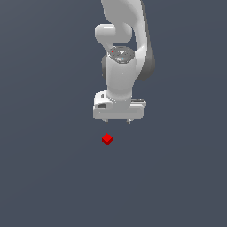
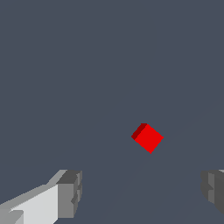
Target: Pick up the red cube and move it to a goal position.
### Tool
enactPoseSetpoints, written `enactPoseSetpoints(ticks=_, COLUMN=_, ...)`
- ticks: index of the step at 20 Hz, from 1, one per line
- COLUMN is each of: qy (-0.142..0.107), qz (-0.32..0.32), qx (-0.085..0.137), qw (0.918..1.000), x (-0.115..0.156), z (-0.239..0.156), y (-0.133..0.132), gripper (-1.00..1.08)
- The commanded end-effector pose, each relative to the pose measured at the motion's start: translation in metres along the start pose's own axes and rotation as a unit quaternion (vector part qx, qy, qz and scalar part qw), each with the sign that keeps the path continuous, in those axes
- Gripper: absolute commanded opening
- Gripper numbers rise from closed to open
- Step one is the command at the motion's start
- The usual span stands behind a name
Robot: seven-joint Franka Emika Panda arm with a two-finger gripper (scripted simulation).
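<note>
Hanging wide apart and holding nothing, the jaws hover near one red cube.

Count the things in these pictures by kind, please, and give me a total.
Small matte bright-red cube: 1
White Franka robot arm with open gripper, its grey fingers spread wide apart and holding nothing: 1
Total: 2

Glossy white rounded arm (dark joint seams), grey-tipped white gripper
</note>
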State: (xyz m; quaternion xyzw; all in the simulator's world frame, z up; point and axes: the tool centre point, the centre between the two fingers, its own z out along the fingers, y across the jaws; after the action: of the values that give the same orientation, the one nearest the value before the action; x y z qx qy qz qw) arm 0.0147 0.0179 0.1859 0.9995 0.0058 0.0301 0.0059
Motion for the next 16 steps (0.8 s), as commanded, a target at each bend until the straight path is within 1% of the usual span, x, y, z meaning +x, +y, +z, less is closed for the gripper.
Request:
enactPoseSetpoints(ticks=1, qy=0.000, qz=0.000, qx=0.000, qw=1.0000, x=0.000, z=0.000, y=0.000, gripper=1.00)
enactPoseSetpoints(ticks=5, qy=-0.001, qz=0.006, qx=0.000, qw=1.0000, x=0.000, z=0.003, y=0.001, gripper=1.00)
enactPoseSetpoints(ticks=9, qy=-0.002, qz=0.025, qx=-0.001, qw=0.9997, x=0.001, z=0.012, y=0.004, gripper=1.00)
enactPoseSetpoints(ticks=13, qy=-0.005, qz=0.058, qx=-0.001, qw=0.9983, x=0.002, z=0.028, y=0.008, gripper=1.00)
enactPoseSetpoints(ticks=16, qy=-0.008, qz=0.092, qx=-0.002, qw=0.9957, x=0.003, z=0.044, y=0.013, gripper=1.00)
